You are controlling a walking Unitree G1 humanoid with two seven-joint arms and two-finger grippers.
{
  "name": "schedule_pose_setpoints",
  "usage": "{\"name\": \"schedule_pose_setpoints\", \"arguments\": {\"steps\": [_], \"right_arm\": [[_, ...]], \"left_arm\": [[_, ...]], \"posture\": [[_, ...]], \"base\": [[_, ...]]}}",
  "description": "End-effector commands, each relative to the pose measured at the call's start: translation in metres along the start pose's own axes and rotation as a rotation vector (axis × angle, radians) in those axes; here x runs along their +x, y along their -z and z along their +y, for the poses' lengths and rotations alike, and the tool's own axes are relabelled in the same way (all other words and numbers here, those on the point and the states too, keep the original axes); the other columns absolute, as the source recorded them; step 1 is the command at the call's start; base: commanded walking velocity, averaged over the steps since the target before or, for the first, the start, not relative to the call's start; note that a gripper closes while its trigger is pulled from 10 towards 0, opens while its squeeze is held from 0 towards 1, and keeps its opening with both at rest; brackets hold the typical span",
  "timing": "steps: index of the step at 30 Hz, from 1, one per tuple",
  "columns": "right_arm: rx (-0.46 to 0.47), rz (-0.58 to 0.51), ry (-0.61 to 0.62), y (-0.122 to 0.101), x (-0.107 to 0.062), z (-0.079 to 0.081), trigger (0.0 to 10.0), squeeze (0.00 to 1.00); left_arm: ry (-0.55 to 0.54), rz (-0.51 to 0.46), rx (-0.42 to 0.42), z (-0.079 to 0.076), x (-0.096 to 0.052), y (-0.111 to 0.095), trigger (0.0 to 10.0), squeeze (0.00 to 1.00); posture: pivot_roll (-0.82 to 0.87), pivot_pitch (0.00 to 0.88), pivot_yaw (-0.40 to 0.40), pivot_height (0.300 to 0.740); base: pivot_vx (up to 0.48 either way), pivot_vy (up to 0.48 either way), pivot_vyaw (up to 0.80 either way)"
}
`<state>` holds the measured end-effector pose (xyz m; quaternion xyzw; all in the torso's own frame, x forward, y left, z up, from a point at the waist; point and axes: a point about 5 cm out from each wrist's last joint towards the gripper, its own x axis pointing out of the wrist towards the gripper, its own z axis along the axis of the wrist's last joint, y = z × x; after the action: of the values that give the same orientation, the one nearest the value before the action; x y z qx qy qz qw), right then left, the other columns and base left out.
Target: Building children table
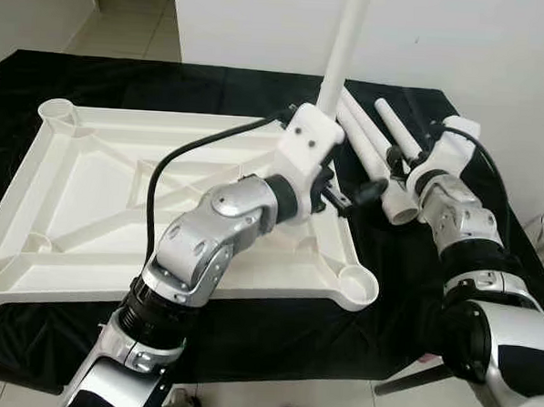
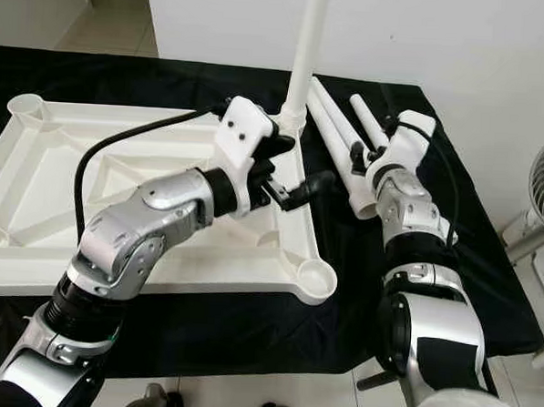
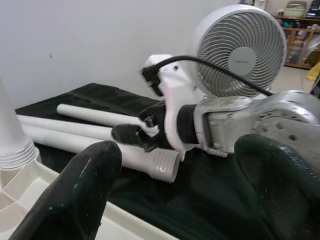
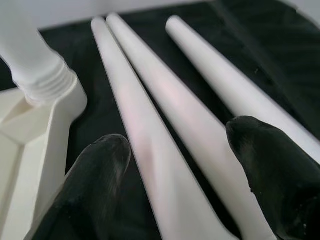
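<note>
White tabletop [image 1: 90, 185] upturned on black cloth [image 1: 248, 321], one leg [image 1: 346, 43] upright, three legs [image 4: 165, 100] loose; fan [image 3: 240, 50] beside; left gripper [image 2: 295, 191] and right gripper [image 4: 180, 165] fingers wide, empty.

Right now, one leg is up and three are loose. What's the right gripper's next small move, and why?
Probably lower the right gripper and close on the loose leg under it. Its fingers are open astride two of the three legs lying on the black cloth, touching neither. One leg already stands in the tabletop corner socket; the near socket is empty.
</note>
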<state>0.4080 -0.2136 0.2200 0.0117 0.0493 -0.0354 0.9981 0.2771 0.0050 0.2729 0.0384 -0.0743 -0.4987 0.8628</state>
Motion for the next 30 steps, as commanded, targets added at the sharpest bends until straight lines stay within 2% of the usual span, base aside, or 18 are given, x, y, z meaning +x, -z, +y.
{"name": "schedule_pose_setpoints", "arguments": {"steps": [1, 7, 13, 14, 21, 24, 27, 30], "right_arm": [[-0.012, 0.047, -0.009, 0.005, 0.001, 0.001, 10.0, 0.0], [-0.004, 0.17, -0.062, 0.022, 0.002, 0.01, 10.0, 0.0], [0.028, 0.238, -0.083, 0.032, 0.001, 0.013, 10.0, 0.0], [0.035, 0.282, -0.091, 0.04, 0.0, 0.014, 10.0, 0.0], [0.058, 0.327, -0.101, 0.049, -0.002, 0.016, 10.0, 0.0], [0.084, 0.345, -0.114, 0.053, -0.003, 0.017, 10.0, 0.0], [0.158, 0.344, -0.139, 0.051, -0.004, 0.017, 10.0, 0.0], [0.163, 0.34, -0.121, 0.051, -0.004, 0.014, 10.0, 0.0]], "left_arm": [[0.142, 0.006, 0.004, -0.012, -0.001, 0.0, 10.0, 0.0], [0.151, 0.012, 0.001, -0.017, -0.002, 0.0, 10.0, 0.0], [0.144, 0.014, -0.006, -0.017, -0.003, -0.001, 10.0, 0.0], [0.141, 0.016, -0.007, -0.017, -0.003, -0.001, 10.0, 0.0], [0.14, 0.016, -0.006, -0.017, -0.003, -0.001, 10.0, 0.0], [0.137, 0.013, -0.003, -0.016, -0.002, -0.002, 10.0, 0.0], [0.13, 0.01, -0.006, -0.015, -0.002, -0.004, 10.0, 0.0], [0.13, 0.01, -0.007, -0.015, -0.002, -0.004, 10.0, 0.0]], "posture": [[0.03, 0.125, -0.04, 0.74], [0.03, 0.124, -0.05, 0.74], [0.03, 0.121, -0.053, 0.74], [0.03, 0.121, -0.053, 0.74], [0.02, 0.119, -0.051, 0.74], [0.02, 0.123, -0.046, 0.74], [0.02, 0.127, -0.042, 0.74], [0.02, 0.127, -0.042, 0.74]], "base": [[0.0, 0.0, 0.0], [0.0, 0.0, 0.0], [0.0, 0.0, 0.0], [0.0, 0.0, 0.0], [0.0, 0.0, 0.0], [0.0, 0.0, 0.0], [0.0, 0.0, 0.0], [0.0, 0.0, 0.0]]}}
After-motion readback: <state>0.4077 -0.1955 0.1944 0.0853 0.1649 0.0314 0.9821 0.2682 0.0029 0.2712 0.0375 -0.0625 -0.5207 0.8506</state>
